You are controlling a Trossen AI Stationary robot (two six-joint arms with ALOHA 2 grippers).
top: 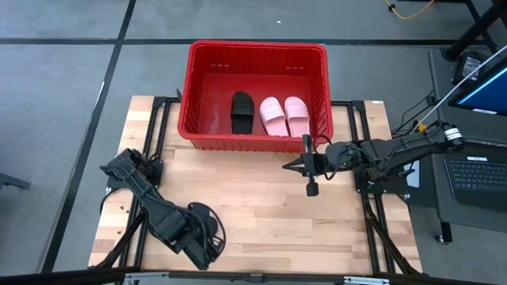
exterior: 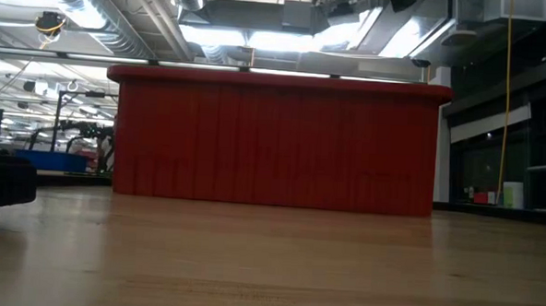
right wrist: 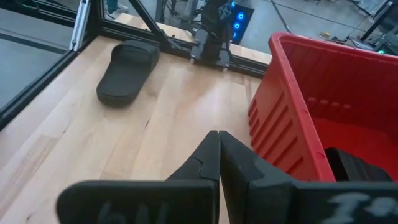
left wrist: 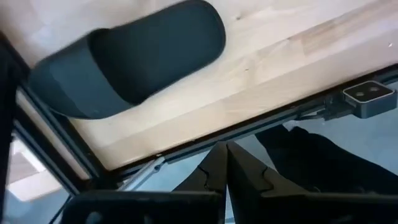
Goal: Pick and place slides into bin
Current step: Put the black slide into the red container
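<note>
Three slides lie in the red bin; one black slide remains lower left. You should open the closed, empty left gripper over its strap; the right gripper waits closed, empty.

One red bin stands at the far edge of the wooden table. Four slides show in all, two black and two pink. Inside the bin lie three of them: one black slide and, just beside it, a pair of pink slides set side by side. The fourth, another black slide, lies alone on the table well apart from the bin, toward the left arm's side. Two robot arms are at the table, one on each side of the bin.
</note>
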